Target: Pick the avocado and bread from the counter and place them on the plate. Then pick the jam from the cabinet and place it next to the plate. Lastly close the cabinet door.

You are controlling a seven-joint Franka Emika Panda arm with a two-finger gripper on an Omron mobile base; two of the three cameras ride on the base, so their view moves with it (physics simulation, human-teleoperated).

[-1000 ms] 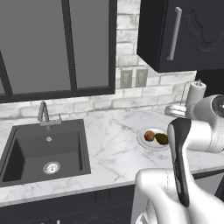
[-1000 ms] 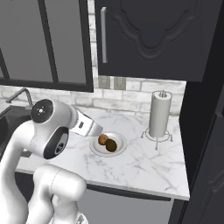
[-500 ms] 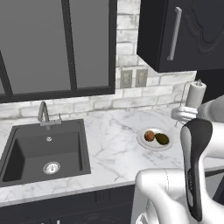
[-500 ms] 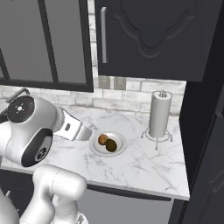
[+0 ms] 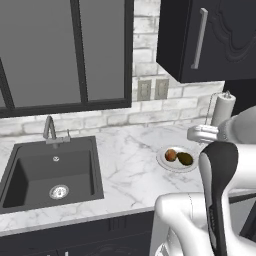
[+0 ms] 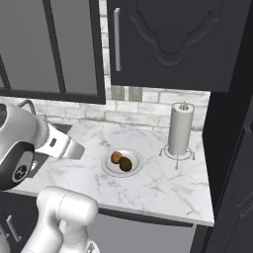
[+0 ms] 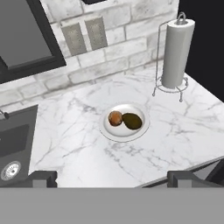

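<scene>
The pale plate (image 7: 141, 131) rests on the white marble counter (image 7: 78, 144), with the orange-brown bread (image 7: 115, 118) and the dark green avocado (image 7: 132, 121) lying side by side on it. Both base views have the plate (image 5: 165, 163) (image 6: 137, 168), the bread (image 5: 171, 155) (image 6: 116, 157) and the avocado (image 5: 185, 158) (image 6: 125, 164). My gripper (image 7: 113, 179) is open and empty, hovering high over the counter's front edge, short of the plate. The black cabinet (image 6: 168, 39) hangs above; its door (image 5: 220, 35) lies flat against the front. The jam is out of view.
A paper towel holder (image 6: 179, 129) stands on the counter to the right of the plate, near a tall black unit (image 6: 232, 148). The black sink (image 5: 50, 170) with its faucet (image 5: 49, 129) is at the left. Wall outlets (image 7: 85, 35) sit behind the plate.
My arm has swung back and toward the left of the counter, with its links rising nearer the base cameras. The plate, bread and avocado have not moved.
</scene>
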